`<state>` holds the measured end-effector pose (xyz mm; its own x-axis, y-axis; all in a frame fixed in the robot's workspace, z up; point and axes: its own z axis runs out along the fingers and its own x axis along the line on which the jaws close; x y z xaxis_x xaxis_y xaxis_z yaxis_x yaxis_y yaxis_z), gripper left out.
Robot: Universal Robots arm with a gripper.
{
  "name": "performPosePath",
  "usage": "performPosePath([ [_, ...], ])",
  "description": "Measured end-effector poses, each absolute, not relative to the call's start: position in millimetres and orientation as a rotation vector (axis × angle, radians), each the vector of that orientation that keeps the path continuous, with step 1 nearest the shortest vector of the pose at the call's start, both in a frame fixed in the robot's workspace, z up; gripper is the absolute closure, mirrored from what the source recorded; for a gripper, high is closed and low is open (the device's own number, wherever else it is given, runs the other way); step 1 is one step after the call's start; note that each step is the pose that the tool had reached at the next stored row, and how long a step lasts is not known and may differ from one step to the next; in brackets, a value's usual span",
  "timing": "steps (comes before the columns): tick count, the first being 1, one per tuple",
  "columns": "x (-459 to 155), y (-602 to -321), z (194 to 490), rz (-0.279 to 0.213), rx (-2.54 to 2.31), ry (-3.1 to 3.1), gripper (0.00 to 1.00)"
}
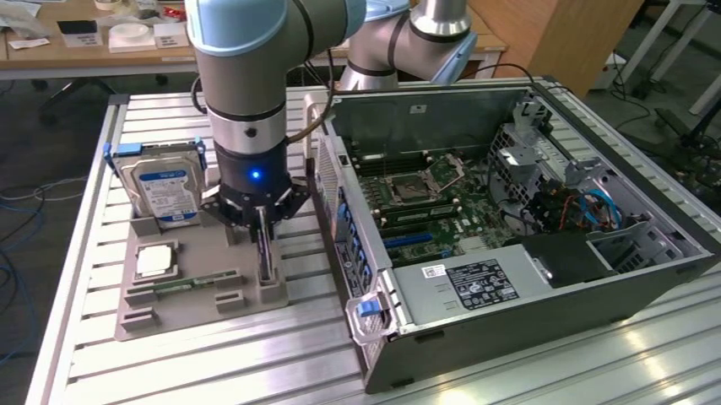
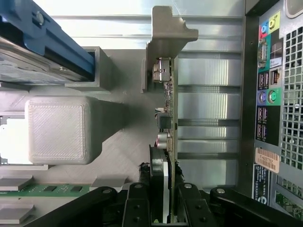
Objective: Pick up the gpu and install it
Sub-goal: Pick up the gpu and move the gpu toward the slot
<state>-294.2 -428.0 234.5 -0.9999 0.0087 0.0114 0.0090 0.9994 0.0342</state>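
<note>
The gpu [image 2: 168, 111] stands on edge in a slot of the grey printed holder [image 1: 181, 316], its silver end bracket [image 2: 163, 42] at the far end. In the exterior view the card [image 1: 265, 263] is a thin dark blade below the wrist. My gripper [image 1: 262, 226] has come straight down over it. In the wrist view, the gripper [image 2: 165, 201] has its black fingers [image 2: 138, 203] pressed against both faces of the card, shut on it. The card still sits in its slot.
The open computer case [image 1: 631, 278] lies at the exterior view's right, its rear port panel [image 2: 272, 94] close beside the card. On the holder are a hard drive [image 1: 164, 190], a processor [image 1: 155, 260] and a green memory stick [image 1: 181, 287]. The slatted table [image 1: 225, 371] surrounds the holder.
</note>
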Motion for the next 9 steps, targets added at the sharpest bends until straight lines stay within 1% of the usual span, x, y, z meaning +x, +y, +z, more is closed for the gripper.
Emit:
performPosePath([
  [6, -294, -428, 243, -0.091, -0.014, -3.129, 0.72],
  [9, -294, -428, 247, -0.128, -0.014, -3.127, 0.72],
])
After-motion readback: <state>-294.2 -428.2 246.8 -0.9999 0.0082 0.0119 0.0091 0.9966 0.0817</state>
